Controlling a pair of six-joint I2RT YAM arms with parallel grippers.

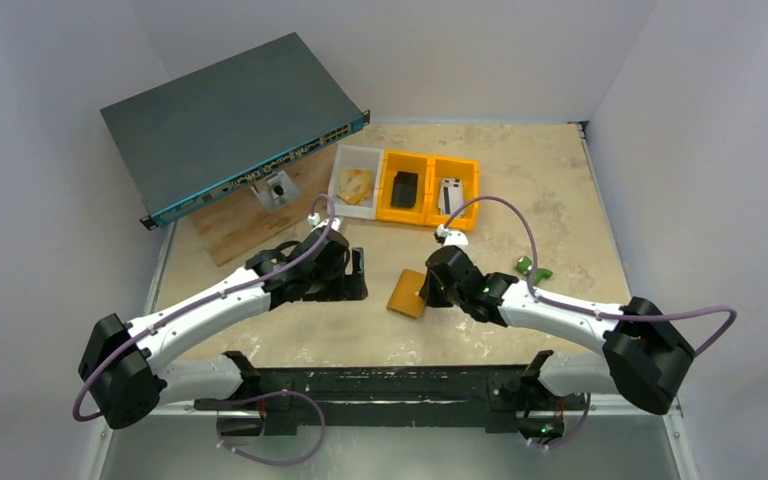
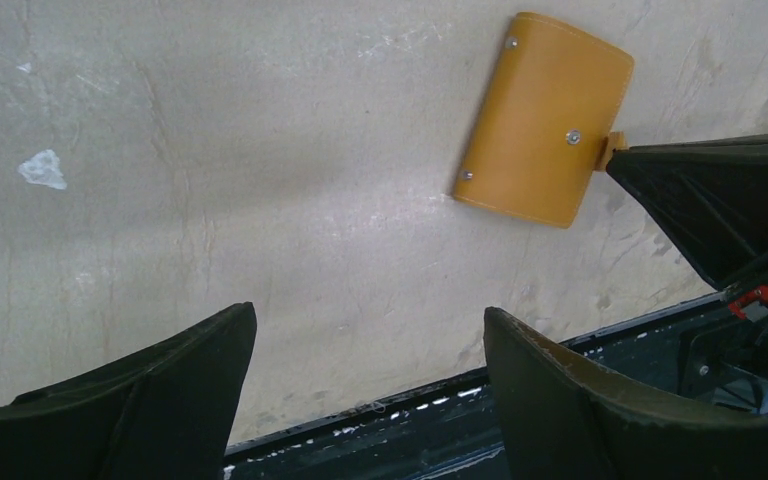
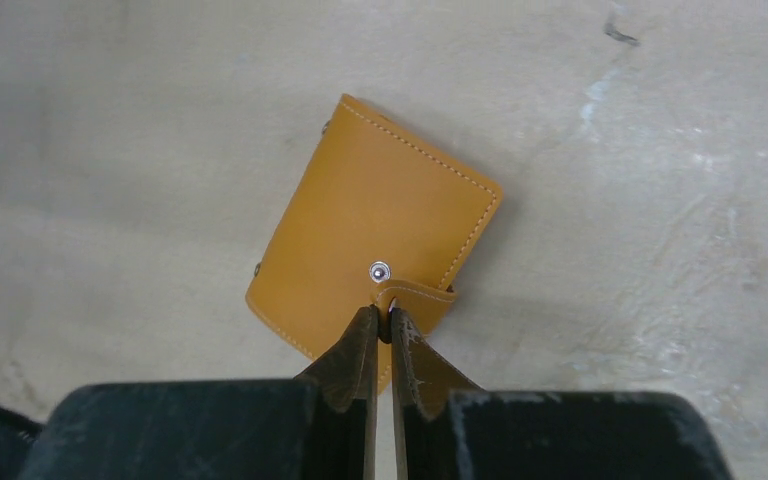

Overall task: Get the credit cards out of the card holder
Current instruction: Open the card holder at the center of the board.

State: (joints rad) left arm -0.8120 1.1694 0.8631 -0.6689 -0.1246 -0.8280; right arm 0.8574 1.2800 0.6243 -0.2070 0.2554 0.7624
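Observation:
The card holder [image 1: 405, 295] lies closed and flat on the table, a tan-orange leather wallet with white stitching [image 3: 380, 210]. My right gripper [image 3: 381, 318] is shut on its snap tab [image 3: 422, 300], which curls up beside the bare metal stud [image 3: 379, 269]. In the top view the right gripper [image 1: 424, 290] meets the holder's right edge. My left gripper [image 2: 370, 312] is open over bare table, with the holder [image 2: 545, 115] off ahead to its right. From above, the left gripper [image 1: 357, 272] sits a short way left of the holder. The credit cards are hidden.
A teal network switch [image 1: 230, 120] rests on a wooden board [image 1: 245, 230] at the back left. A white bin [image 1: 357, 180] and two orange bins [image 1: 428, 188] stand behind the holder. A green object [image 1: 534, 268] lies behind the right arm. A black rail [image 1: 390, 385] runs along the near edge.

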